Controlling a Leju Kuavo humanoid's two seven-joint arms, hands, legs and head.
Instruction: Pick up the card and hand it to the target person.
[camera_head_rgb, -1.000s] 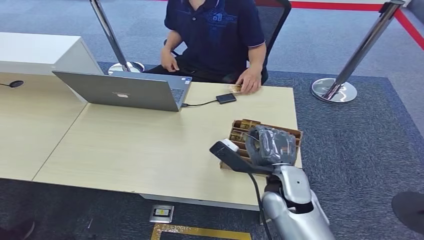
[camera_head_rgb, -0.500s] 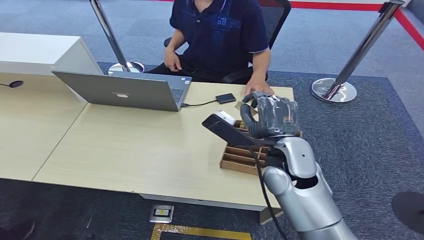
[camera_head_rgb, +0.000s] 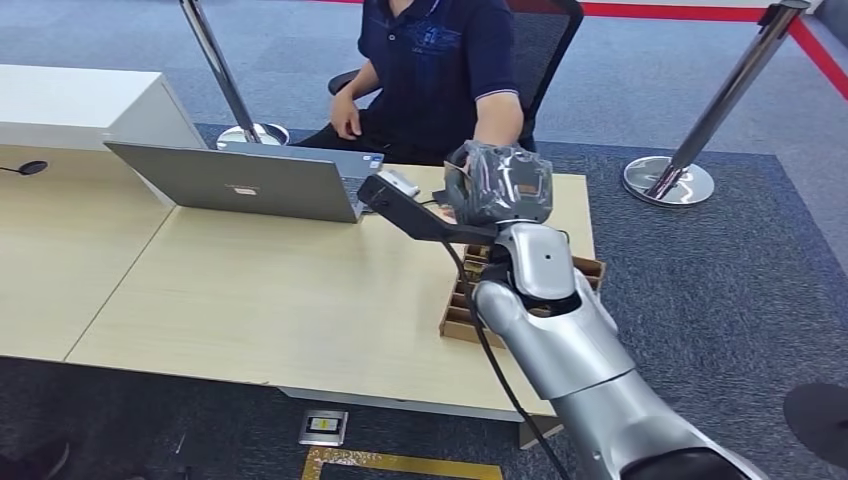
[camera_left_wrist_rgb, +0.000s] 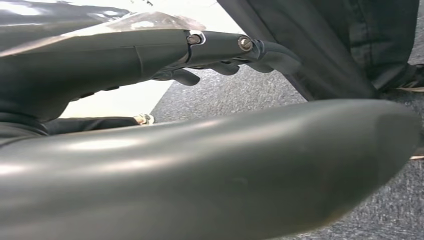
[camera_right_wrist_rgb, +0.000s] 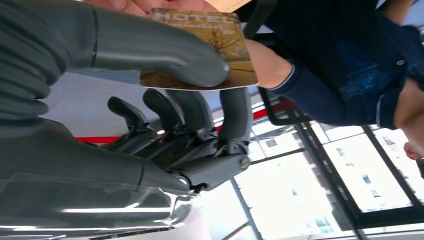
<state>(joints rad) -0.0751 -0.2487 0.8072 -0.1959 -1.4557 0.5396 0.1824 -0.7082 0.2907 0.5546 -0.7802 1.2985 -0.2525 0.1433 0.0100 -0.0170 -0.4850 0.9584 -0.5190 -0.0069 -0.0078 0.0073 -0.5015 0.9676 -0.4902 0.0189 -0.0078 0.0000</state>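
Meanwhile, hanging low over grey carpet, left hand (camera_left_wrist_rgb: 220, 55) carrying nothing, fingers loosely bent, probably parked aside since one arm suffices. Sitting open on the table (camera_head_rgb: 250, 290), laptop (camera_head_rgb: 250, 182) facing the seated person (camera_head_rgb: 440, 70). Reaching out over the far table edge, right hand (camera_right_wrist_rgb: 165, 105) pinching the card (camera_right_wrist_rgb: 210, 45) between thumb and fingers, presenting it face-out toward the person's hand for easy taking. Reading "HOTEL" across the card's top.
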